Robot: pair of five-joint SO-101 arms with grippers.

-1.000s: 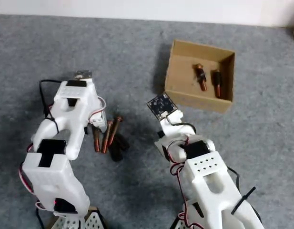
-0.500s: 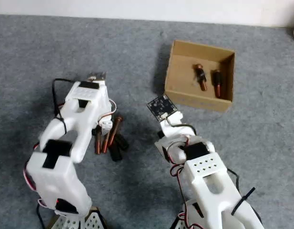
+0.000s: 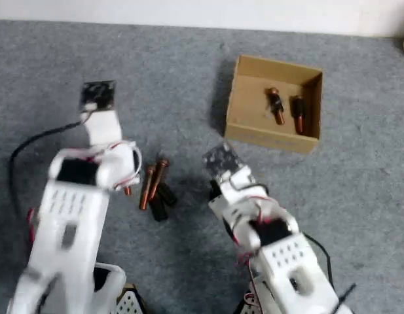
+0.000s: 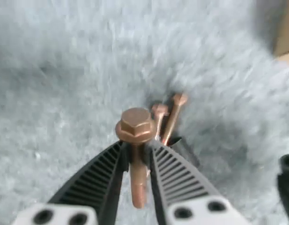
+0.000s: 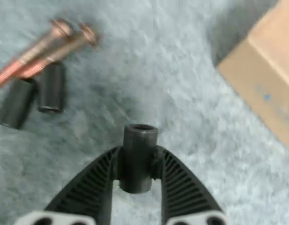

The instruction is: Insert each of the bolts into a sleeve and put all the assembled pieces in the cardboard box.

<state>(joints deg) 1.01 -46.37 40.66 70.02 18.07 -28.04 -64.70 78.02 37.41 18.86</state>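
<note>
left wrist view: left pincer pinches bolt lengthwise, head outward; right wrist view: right pincer likewise pinches sleeve.

Grey carpeted table bears cardboard box, two bolts, two sleeves.

Grey, fuzzy carpet spreads under everything, ending at a plain white strip along the far edge.

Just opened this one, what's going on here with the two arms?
The left claw is shut on a bolt, the right claw on a black sleeve. Two assembled pieces lie in the cardboard box. Two loose bolts and two loose sleeves lie on the carpet between the arms.
</note>
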